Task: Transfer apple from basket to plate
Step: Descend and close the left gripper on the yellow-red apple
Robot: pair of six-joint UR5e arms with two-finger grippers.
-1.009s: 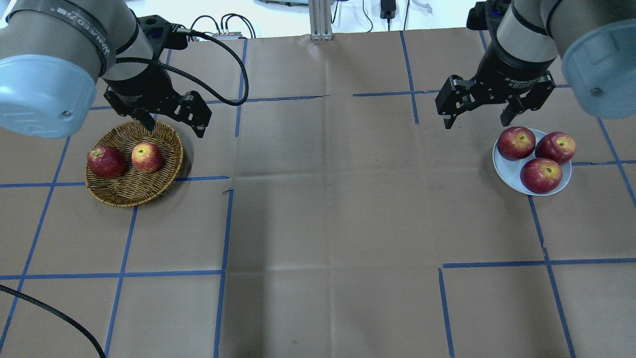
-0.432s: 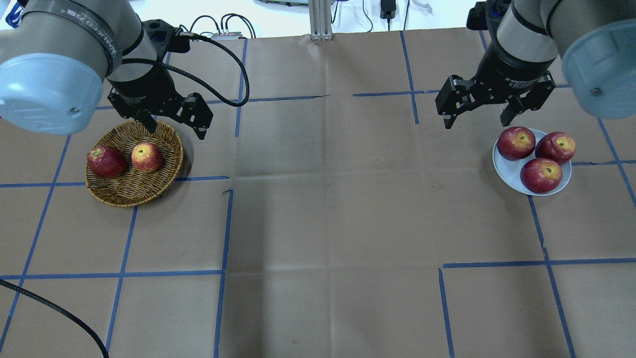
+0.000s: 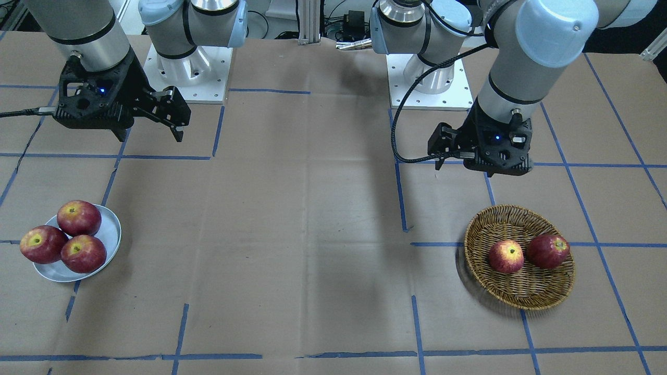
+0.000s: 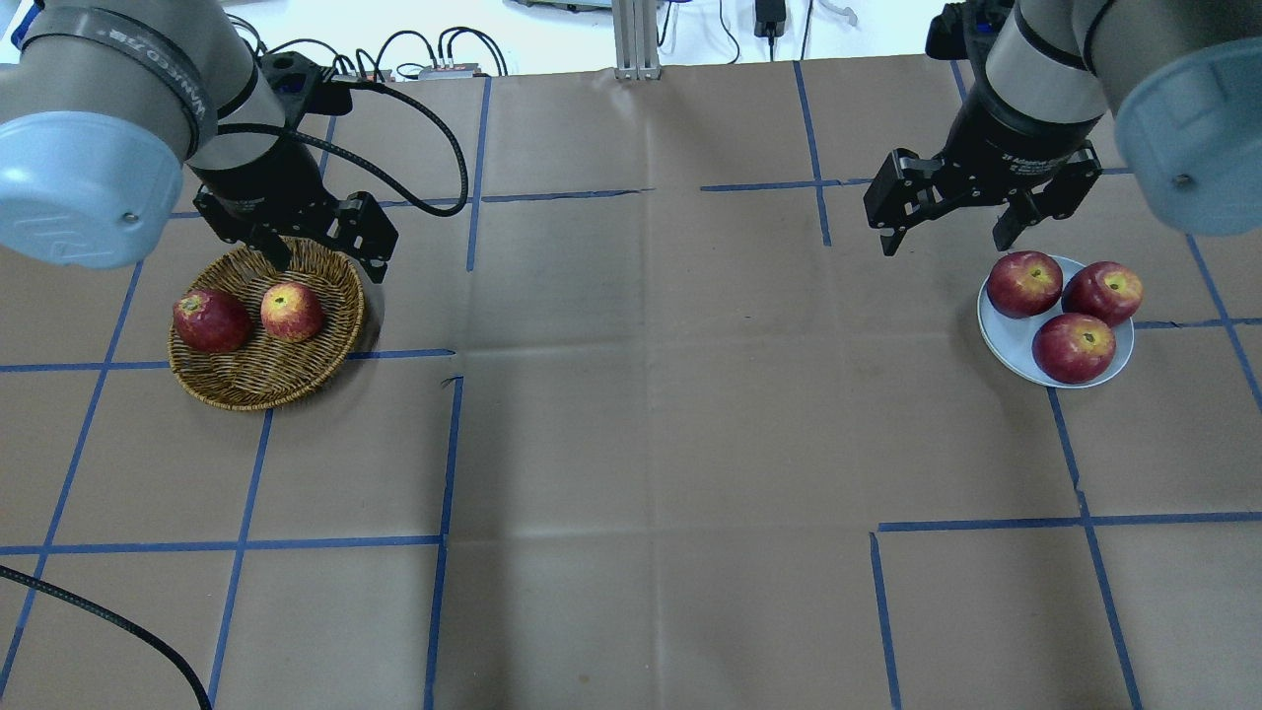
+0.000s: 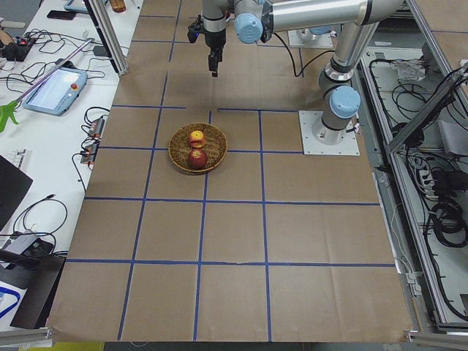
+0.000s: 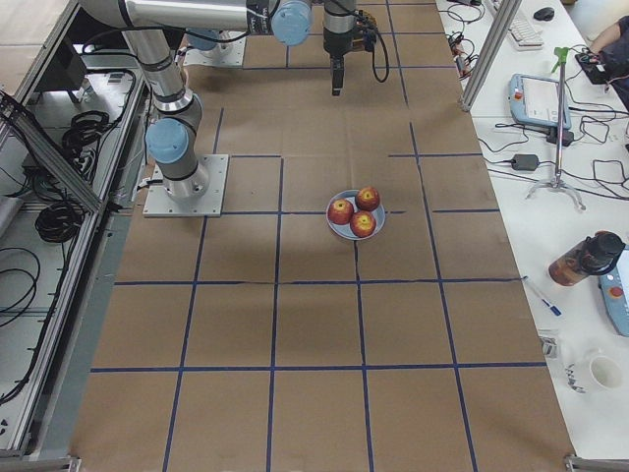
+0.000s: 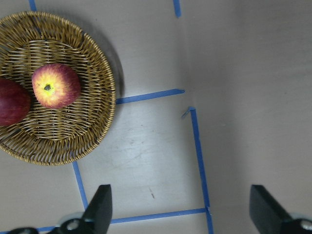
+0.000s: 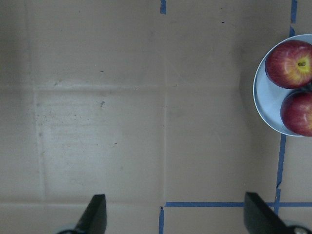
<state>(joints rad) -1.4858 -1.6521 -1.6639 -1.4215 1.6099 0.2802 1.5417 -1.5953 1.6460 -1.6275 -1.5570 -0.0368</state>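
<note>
Sliding nearer the basket, the left end effector hangs wide open, while the firm, smooth apple lying inside probably wants pinching across its widest girth.

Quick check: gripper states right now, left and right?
Left gripper: open, holding nothing.
Right gripper: open, holding nothing.

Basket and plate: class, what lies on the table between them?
Between basket and plate, only bare paper-covered table with blue tape lines, in the overhead view.
</note>
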